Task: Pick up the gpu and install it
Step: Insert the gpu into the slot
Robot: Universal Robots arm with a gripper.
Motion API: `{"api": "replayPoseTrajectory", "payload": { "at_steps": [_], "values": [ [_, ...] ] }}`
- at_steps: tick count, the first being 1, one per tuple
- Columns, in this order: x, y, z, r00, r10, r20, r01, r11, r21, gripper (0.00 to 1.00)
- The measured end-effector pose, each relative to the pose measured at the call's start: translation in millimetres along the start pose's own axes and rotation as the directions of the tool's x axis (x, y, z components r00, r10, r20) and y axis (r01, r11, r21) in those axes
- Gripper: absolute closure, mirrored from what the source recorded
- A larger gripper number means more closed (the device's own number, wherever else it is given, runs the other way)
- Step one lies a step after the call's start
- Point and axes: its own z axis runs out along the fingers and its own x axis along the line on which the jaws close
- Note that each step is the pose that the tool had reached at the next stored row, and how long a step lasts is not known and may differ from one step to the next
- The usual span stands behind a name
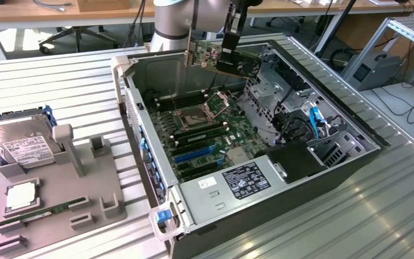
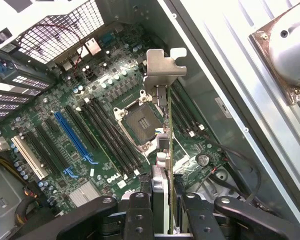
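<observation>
Currently, note that the gripper (image 1: 230,51) holds the gpu (image 1: 218,60) in the air above the open computer case (image 1: 336,116). The jaws stand part-way closed, clamped on the card, with one of the fingers (image 2: 139,212) on each face. In the exterior view the gpu hangs tilted over the far end of the case, clear of the motherboard (image 1: 207,135) and touching none of its slots. Its silver bracket (image 1: 190,56) points toward the exterior view's left.

From the wrist view you see the gpu (image 2: 169,130) edge-on, running away from the gripper (image 2: 165,215), with the bracket (image 2: 162,65) at the end away from the fingers. Beneath it lie the CPU socket (image 2: 140,120) and, to one side, the blue slot (image 2: 75,135).

Observe the grey tray (image 1: 84,189) beside the case, on the exterior view's left. It carries the hard drive (image 1: 23,143) and the RAM stick (image 1: 45,210), both well apart from the gripper.
</observation>
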Motion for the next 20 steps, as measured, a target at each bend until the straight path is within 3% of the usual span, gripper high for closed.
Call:
{"api": "replayPoseTrajectory", "payload": {
  "at_steps": [20],
  "values": [
    [-2.0, 1.3, 0.1, 0.9980, -0.063, -0.0016, 0.063, 0.9980, -0.0018, 0.73]
  ]
}}
